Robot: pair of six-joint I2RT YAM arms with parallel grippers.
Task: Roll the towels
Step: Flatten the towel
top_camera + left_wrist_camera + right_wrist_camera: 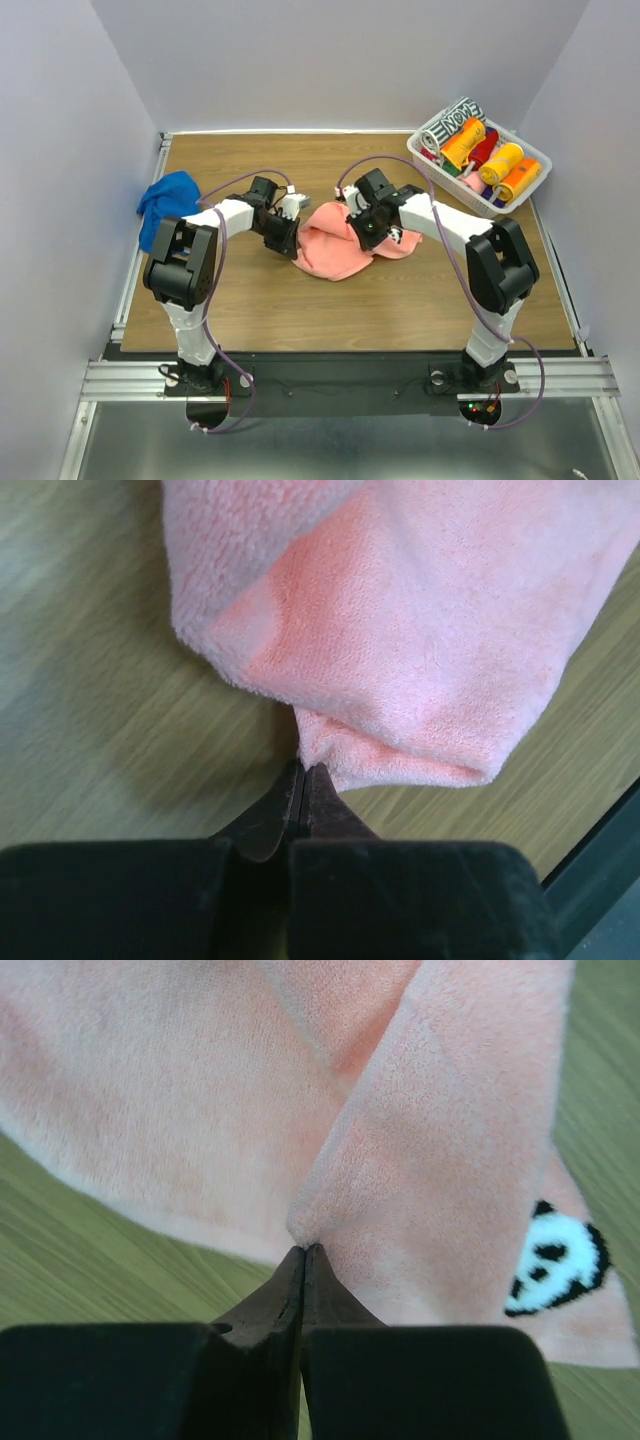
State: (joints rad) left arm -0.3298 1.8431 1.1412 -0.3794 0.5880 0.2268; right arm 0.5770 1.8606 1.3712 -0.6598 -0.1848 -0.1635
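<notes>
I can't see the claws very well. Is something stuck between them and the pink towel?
Nothing visible. The left gripper and right gripper are both shut directly on folds of the pink towel.

1. A bunched pink towel [338,252] is flanked on the tabletop [400,310] by the left hand [287,228] and right hand [366,228], both touching it.
2. A crumpled blue towel [165,203] is seen at the left edge.
3. Coloured rolls [500,160] are held in a white basket [450,183], far right.
</notes>
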